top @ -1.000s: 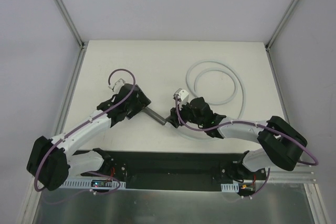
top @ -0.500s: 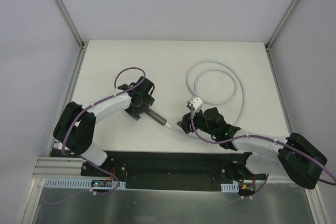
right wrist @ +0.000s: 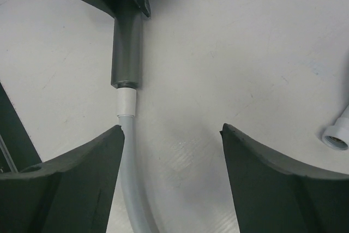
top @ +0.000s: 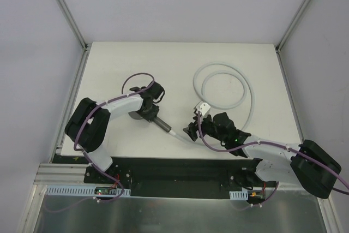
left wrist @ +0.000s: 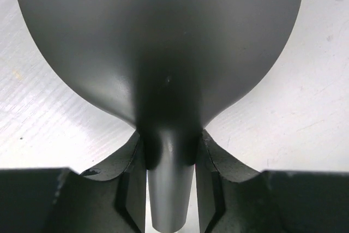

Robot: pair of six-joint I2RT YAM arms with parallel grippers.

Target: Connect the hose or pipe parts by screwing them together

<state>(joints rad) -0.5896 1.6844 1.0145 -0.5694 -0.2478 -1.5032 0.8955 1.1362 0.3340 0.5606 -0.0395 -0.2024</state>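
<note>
**Left end effector** (left wrist: 169, 173): closed about the neck of the dark grey shower head (left wrist: 163, 42). Its two dark fingers (left wrist: 128, 195) press the straight handle from either side, just below where the handle flares into the round head. In its wrist view the head fills the upper part, with the back of the bowl towards the camera.

**Right end effector** (right wrist: 172, 135): spread wide, holding nothing. Its dark fingers (right wrist: 71, 189) stand well apart above the white counter (right wrist: 229, 47). The pale grey-white flexible hose (right wrist: 133, 189) runs along the counter between them. It lies just beside the inner edge of the finger on the left of that view, and it is not pinched.

**Shower head, position**: it lies near the middle of the counter, left of centre, with the round head under the left end effector. The handle points towards the near right and the right end effector.

**Hose, position**: its white end fitting (right wrist: 126, 102) meets the tip of the handle, end to end and in line. How far it is screwed on cannot be told. From there the hose passes beneath the right end effector, then curls into a broad loop on the far right of the counter.

**Second white hose end** (right wrist: 335, 135): it lies loose on the counter at the right edge of the right wrist view, well apart from the handle.
</note>
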